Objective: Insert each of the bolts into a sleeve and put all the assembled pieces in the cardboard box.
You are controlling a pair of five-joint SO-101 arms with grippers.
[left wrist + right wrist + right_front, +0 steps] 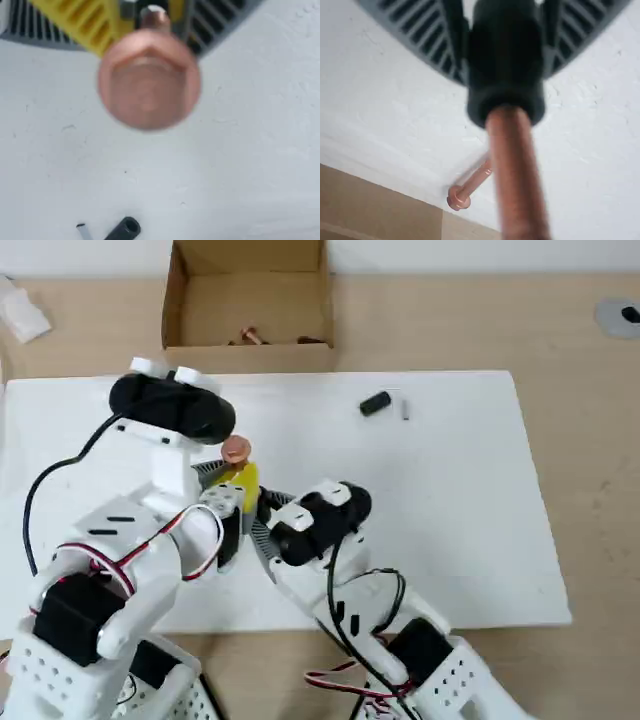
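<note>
Copper bolt: held over the white mat between the two arms, its flanged head uppermost and its shank running down into the black sleeve.
Left claw: one yellow and one grey finger pressed together on the bolt just under the head.
Right claw: its grey ribbed fingers clamped on the sleeve body, with the bolt's shank sticking out of the sleeve's open end.
Bolt handling: rigid metal that looks smooth and probably slick. It seems heavy for its size, and the flange gives a stop against slipping. The best hold is on the shank close to the head.
Sleeve handling: light and stiff-looking, round enough to roll. It is best gripped across the middle of the barrel, leaving the mouth free.
Spare sleeve: lies on the mat beside a small grey pin, well apart from the arms.
Second bolt: lies flat near the mat's edge, close to the bare tabletop.
Cardboard box: open, just beyond the mat, with coppery pieces already inside.
Risk: a skewed bolt may bind in the sleeve's bore.
</note>
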